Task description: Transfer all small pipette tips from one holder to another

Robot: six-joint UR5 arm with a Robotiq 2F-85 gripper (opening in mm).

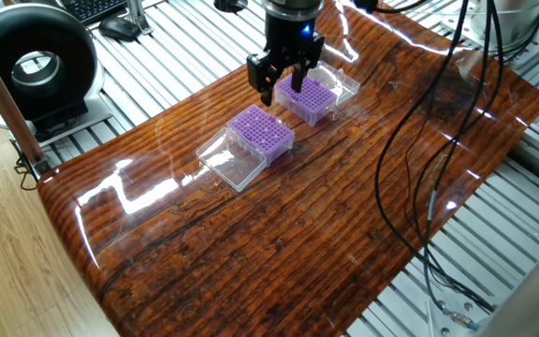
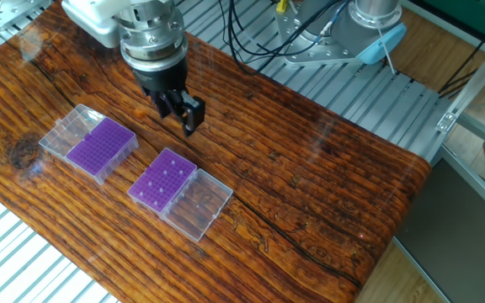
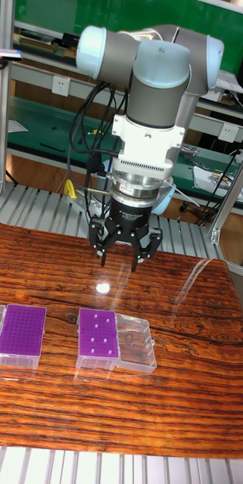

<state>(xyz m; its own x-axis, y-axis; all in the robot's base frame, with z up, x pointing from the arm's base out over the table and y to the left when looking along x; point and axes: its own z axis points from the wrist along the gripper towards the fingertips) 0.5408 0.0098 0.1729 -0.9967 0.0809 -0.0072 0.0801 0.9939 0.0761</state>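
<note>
A: Well, we see the gripper (image 3: 119, 262) spread wide, empty, hovering. The small pipette tips (image 3: 96, 336) sit in the purple box (image 3: 87, 361), spread from end to end.

B: Agreed. We judge them feather-light, thin-walled and slippery, so we'd pinch gently near the wide top. The tall fixed view resolves separate pale dots; one fixed view blurs them.

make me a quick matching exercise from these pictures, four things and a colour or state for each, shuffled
Things:
1. gripper
2. box lid
3. table
4. box

Colour or state:
a. purple
b. see-through, lying flat next to a box
c. open, above the table, holding nothing
d. glossy brown wood

Pairs: 1-c, 2-b, 3-d, 4-a
</note>
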